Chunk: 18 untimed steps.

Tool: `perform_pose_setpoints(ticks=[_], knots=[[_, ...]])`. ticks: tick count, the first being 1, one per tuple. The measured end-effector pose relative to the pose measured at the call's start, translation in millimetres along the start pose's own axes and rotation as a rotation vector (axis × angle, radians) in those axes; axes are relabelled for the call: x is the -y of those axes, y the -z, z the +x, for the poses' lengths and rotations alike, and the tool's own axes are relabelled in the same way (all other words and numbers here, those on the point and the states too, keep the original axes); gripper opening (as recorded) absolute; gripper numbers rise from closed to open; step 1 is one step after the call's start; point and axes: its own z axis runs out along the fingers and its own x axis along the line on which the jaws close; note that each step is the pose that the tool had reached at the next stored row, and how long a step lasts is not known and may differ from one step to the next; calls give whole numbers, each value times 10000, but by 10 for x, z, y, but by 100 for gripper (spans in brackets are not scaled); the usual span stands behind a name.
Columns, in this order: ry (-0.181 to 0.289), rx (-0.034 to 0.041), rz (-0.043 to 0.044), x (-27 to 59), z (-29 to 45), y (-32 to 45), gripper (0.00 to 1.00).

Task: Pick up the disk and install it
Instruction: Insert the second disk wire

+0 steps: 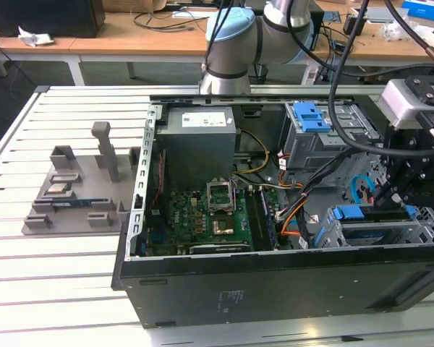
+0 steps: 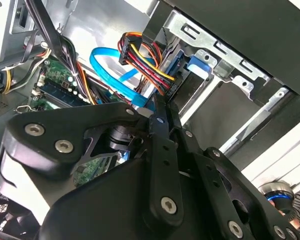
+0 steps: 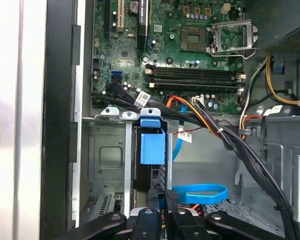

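The disk (image 3: 152, 147) stands edge-on in a slot of the grey drive cage (image 3: 107, 150), its blue carrier frame facing outward. In the exterior view the disk (image 1: 356, 213) sits in that cage (image 1: 333, 235) at the case's near right corner. My gripper (image 3: 164, 202) is shut, its fingertips pressed together right at the disk's dark end, not straddling it. In the second wrist view the black fingers (image 2: 162, 150) run together toward the cage, and the blue carrier tab (image 2: 199, 64) lies just past the gripper (image 2: 159, 111). The gripper (image 1: 392, 196) hangs over the cage.
The open computer case (image 1: 275, 282) lies on a slatted white table. Inside are the motherboard (image 1: 202, 217), a grey power supply (image 1: 199, 137), a second cage with a blue bracket (image 1: 311, 116), cable bundles (image 3: 230, 140) and a blue flat cable (image 3: 200, 192). A grey fixture (image 1: 79, 188) sits at the exterior view's left.
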Motion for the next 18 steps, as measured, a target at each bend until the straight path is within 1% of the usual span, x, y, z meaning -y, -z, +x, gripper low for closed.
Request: perform_pose_setpoints(ticks=[6,12,14,15,16,17,18], knots=[[1,31,0,1,24,-25,16],[1,19,1,1,32,-43,16],[1,22,0,1,32,-45,17],[1,20,0,1,32,-45,24],[1,14,0,1,31,-38,24],[0,15,0,-5,17,116,24],[1,15,0,-7,4,158,24]])
